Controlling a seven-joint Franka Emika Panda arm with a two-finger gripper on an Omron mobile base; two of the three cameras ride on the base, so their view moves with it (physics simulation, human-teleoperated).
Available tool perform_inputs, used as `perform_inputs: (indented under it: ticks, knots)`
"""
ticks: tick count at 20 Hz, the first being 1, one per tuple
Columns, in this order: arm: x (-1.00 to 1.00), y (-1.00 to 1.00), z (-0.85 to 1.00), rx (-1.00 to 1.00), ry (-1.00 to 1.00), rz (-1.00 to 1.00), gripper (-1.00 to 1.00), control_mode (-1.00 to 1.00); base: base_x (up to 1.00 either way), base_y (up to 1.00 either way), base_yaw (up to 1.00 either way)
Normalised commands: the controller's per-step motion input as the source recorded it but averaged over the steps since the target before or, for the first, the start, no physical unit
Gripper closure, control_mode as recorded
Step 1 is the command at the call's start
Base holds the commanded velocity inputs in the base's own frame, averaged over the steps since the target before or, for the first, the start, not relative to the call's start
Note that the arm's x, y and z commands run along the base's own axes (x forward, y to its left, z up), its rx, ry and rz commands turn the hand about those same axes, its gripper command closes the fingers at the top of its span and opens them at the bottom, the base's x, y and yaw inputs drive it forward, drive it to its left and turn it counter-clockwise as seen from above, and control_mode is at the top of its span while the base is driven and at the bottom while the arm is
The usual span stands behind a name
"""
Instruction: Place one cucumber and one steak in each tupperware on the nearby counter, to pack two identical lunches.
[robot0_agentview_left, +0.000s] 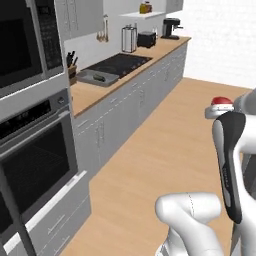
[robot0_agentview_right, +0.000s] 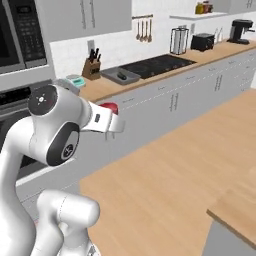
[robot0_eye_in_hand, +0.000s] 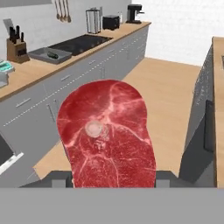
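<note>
The gripper is clamping a marbled red raw steak, carrying it toward the grey rectangular tupperware on the far light wooden counter; lowering it inside comes next.

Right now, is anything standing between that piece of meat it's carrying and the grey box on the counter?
Nothing visible does. The gripper holds the steak up over open floor, and the grey box sits on the counter beside the stovetop.

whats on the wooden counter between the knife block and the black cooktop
One grey rectangular tupperware box with a small dark green cucumber in it lies between the wooden knife block and the black cooktop, seen best in the right base view.
</note>
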Motion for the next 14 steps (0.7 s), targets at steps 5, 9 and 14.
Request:
perform_inputs:
  ticks: [5, 9, 14]
  knots:
    - [0.0, 0.0, 0.0, 0.0, 0.0, 0.0, 1.0, 1.0, 1.0, -0.02, 0.0]
    - [0.0, 0.0, 0.0, 0.0, 0.0, 0.0, 1.0, 1.0, 1.0, -0.01, 0.03]
    - [0.0, 0.0, 0.0, 0.0, 0.0, 0.0, 1.0, 1.0, 1.0, 0.0, 0.12]
